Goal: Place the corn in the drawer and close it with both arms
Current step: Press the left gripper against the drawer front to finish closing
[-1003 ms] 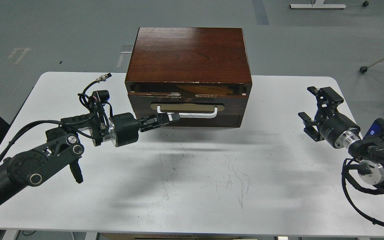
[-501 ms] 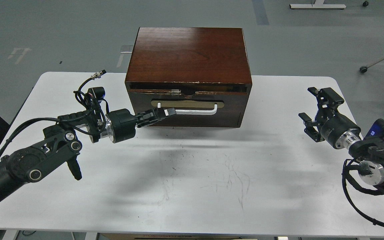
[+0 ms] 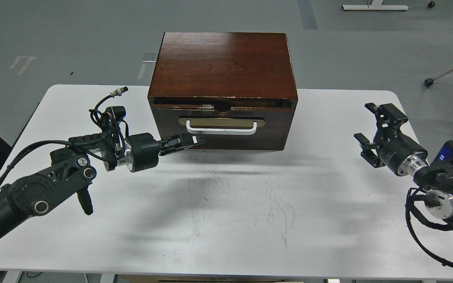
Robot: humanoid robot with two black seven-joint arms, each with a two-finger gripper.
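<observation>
The dark wood cabinet stands at the back middle of the white table. Its drawer, with a beige plate and white bar handle, is still partly open, leaving a thin gap under the cabinet top. The corn is hidden from view. My left gripper is shut and empty, its tips just below the handle's left end, close to the drawer front. My right gripper is open and empty, hovering over the table's right side, well apart from the cabinet.
A plain lower panel sits under the drawer. Grey floor lies behind the table, with a chair base at the far right. The table's front edge is near the bottom of the view.
The drawer went further in but is still partly open. My left gripper pushed forward with it, then drew back slightly left and down off the handle. The right arm barely moved.
</observation>
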